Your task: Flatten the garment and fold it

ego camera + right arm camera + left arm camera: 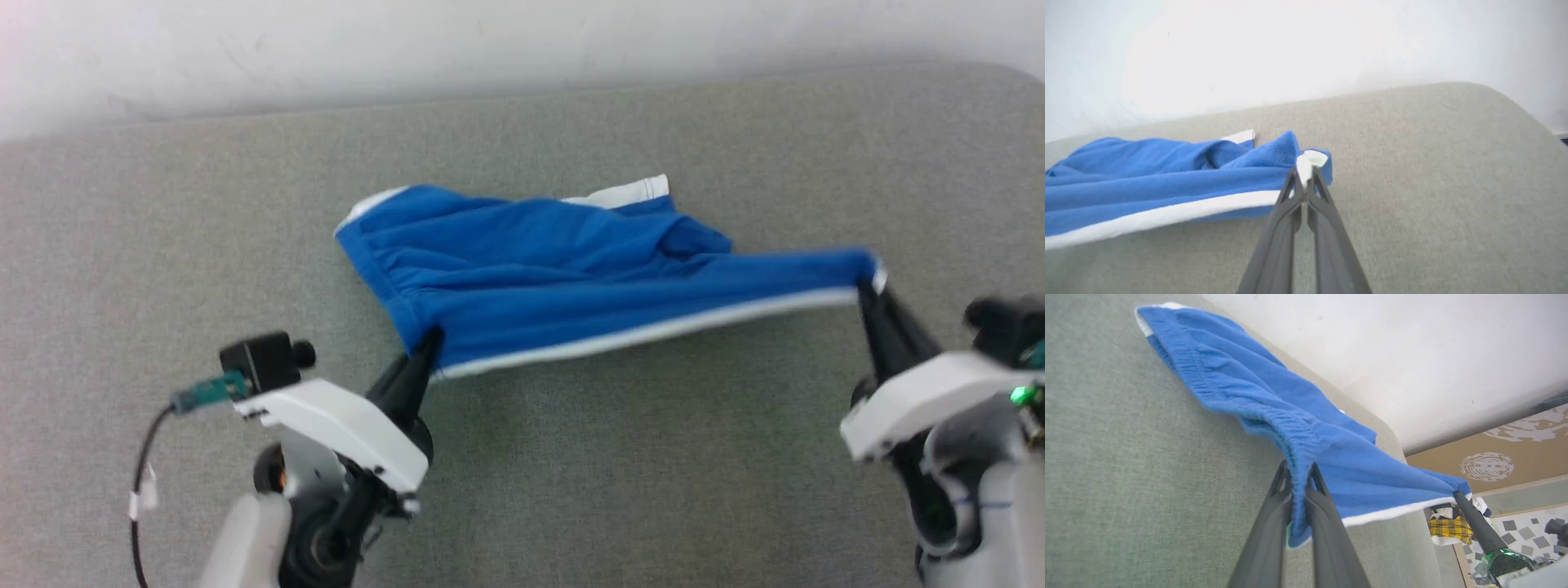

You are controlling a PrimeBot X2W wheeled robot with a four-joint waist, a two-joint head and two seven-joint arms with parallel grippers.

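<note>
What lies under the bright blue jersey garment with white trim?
The bright blue jersey garment lies on a grey woven fabric surface, which shows bare under its lifted, white-trimmed front edge. Whatever is beneath the crumpled rear part is covered by the cloth.

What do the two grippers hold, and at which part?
Both hold the garment: left gripper its gathered blue edge, right gripper the white-trimmed corner.

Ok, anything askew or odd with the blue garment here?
The bright blue jersey garment is bunched and creased, not flat; its white-trimmed near edge is pulled taut between the left gripper and right gripper. Nothing looks damaged.
</note>
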